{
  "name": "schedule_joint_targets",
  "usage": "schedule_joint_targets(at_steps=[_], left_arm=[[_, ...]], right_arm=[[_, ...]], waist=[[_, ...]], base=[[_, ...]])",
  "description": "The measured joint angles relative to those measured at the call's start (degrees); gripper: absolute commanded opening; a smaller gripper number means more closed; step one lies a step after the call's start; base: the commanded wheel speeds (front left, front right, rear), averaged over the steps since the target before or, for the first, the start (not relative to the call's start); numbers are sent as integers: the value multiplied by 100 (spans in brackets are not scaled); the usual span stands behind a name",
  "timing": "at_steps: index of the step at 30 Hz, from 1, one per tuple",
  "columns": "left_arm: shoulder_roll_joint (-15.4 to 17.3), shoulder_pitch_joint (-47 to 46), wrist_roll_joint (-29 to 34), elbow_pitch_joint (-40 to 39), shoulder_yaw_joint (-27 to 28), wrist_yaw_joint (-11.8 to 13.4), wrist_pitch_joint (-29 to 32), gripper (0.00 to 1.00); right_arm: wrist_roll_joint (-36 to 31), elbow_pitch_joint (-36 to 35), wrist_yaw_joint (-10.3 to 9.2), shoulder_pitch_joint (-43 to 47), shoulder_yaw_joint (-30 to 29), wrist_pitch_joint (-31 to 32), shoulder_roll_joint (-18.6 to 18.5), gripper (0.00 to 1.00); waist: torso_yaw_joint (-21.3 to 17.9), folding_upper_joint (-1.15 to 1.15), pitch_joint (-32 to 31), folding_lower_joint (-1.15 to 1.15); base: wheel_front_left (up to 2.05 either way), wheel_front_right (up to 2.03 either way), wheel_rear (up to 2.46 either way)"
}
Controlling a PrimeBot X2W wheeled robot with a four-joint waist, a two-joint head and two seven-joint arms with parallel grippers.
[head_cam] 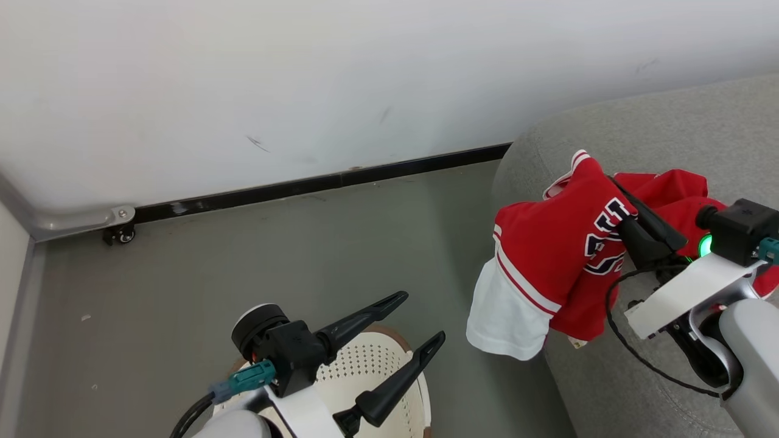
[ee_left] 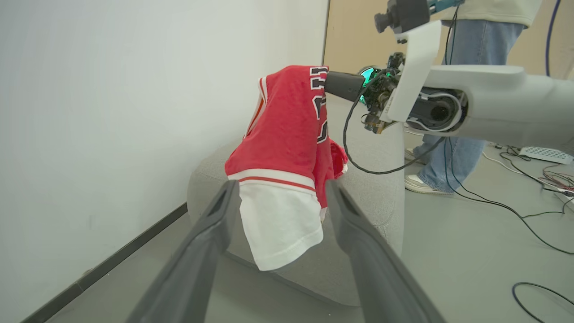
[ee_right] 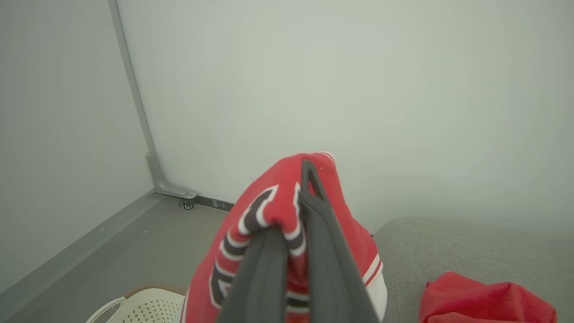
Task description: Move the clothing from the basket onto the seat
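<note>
My right gripper [head_cam: 614, 185] is shut on a red sportswear piece [head_cam: 548, 255] with a white panel and lettering. It holds the piece up at the left edge of the grey seat [head_cam: 669, 121], with the white part hanging off the side. A second red piece [head_cam: 675, 188] lies crumpled on the seat behind it. My left gripper [head_cam: 423, 316] stands open and holds nothing, above the cream basket [head_cam: 377, 365] on the floor. In the left wrist view the held clothing [ee_left: 287, 130] hangs beyond my open fingers [ee_left: 215, 220]. In the right wrist view my right gripper [ee_right: 298, 188] pinches the cloth.
A white wall with black skirting runs behind. A small caster on a metal bracket [head_cam: 122, 234] sits in the floor corner. A person in jeans [ee_left: 457, 134] stands beyond the seat, and cables [ee_left: 538, 179] lie on the floor there.
</note>
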Motion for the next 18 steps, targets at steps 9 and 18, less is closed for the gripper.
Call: schedule_joint_targets(at_steps=[9, 18], left_arm=[[-19, -92, -103, 97, -181, 0, -77, 100], [-22, -130, -200, 201, -277, 0, -134, 100]], right_arm=[[-9, -31, 0, 236, -278, 9, -54, 0], [-60, -142, 0, 450, -475, 14, -74, 0]], waist=[[-299, 0, -19, 0], [-587, 0, -46, 0]], base=[[0, 0, 0], [0, 0, 0]])
